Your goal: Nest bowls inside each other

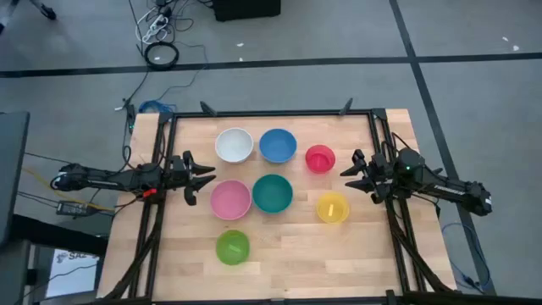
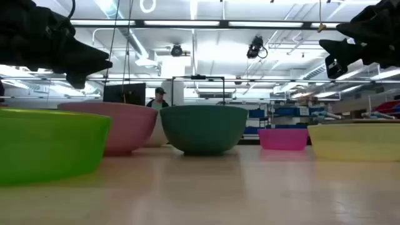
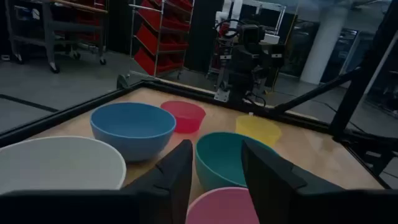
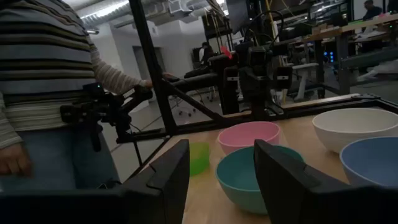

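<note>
Several small round bowls stand apart, rims up, on the wooden table. White (image 1: 234, 145), blue (image 1: 277, 145) and red (image 1: 319, 158) form the far row. Pink (image 1: 229, 199), teal (image 1: 272, 194) and yellow (image 1: 332, 207) sit nearer, and lime green (image 1: 232, 246) is nearest. My left gripper (image 1: 203, 180) hovers open above the table's left side, beside the pink bowl (image 3: 224, 205), pointing right. My right gripper (image 1: 349, 174) hovers open on the right, between the red and yellow bowls, pointing left toward the teal bowl (image 4: 249, 177). Neither holds anything.
A black frame (image 1: 271, 114) rims the table's far edge and both sides. A person in a striped top (image 4: 43, 87) stands beyond the table's near side. Bare wood (image 1: 322, 263) lies near the front right. Cables (image 1: 161, 51) lie on the floor behind.
</note>
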